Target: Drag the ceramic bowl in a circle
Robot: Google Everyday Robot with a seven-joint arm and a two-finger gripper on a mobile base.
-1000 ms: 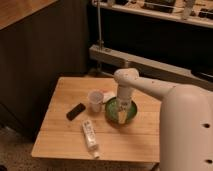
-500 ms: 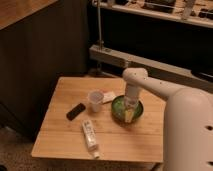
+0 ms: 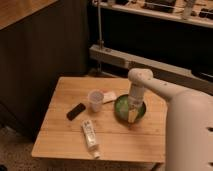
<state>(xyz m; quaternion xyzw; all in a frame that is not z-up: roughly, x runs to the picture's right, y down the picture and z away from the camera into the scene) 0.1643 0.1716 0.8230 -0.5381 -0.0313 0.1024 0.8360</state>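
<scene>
- On the wooden table (image 3: 60, 135), right of middle, sits the bowl (image 3: 122, 107), just beside the cup (image 3: 95, 100)
- Gripper (image 3: 132, 116) reaches down into the bowl at its near rim; grip state I cannot tell
- Looks mid-drag to me: contact is made, but how much of the circle remains I can't judge

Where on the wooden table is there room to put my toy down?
The wooden table is bare along its left side, left of the dark flat object, and along the front right, below the ceramic bowl. The middle is crowded: clear cup, white tube, and the gripper down in the bowl.
</scene>
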